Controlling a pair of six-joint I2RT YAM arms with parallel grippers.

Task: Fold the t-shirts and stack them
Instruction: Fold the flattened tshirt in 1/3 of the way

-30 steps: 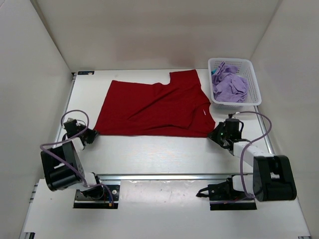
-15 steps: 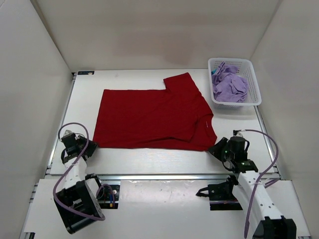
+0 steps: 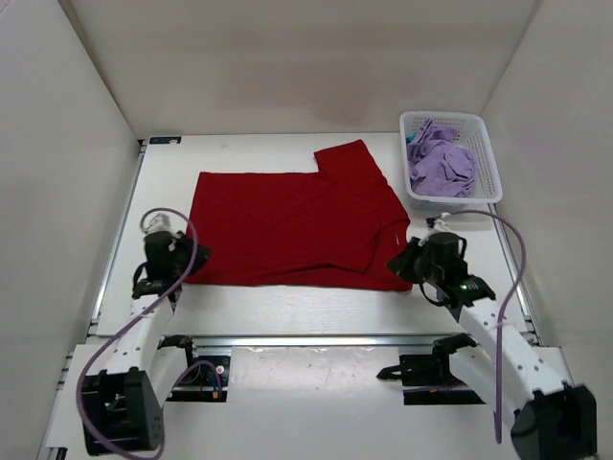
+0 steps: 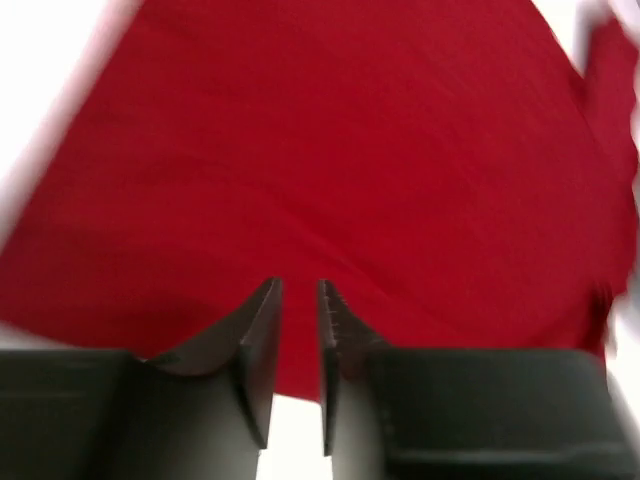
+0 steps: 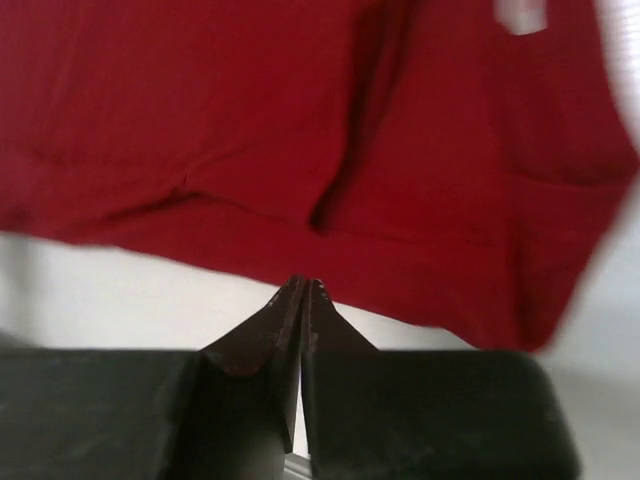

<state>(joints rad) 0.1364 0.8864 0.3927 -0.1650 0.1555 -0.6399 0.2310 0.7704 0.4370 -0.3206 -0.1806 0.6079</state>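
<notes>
L pincer (image 4: 298, 290) ajar, R pincer (image 5: 302, 285) closed: wrist cams only.

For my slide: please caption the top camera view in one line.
Red shirt spread out, left pincer and right pincer at its near corners; purple shirt in basket.

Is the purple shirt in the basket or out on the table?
In the basket: the purple shirt lies bunched up inside the white mesh basket, not folded.

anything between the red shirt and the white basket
Nothing but a narrow strip of bare table separates the red shirt from the basket. The top view shows it.
</notes>
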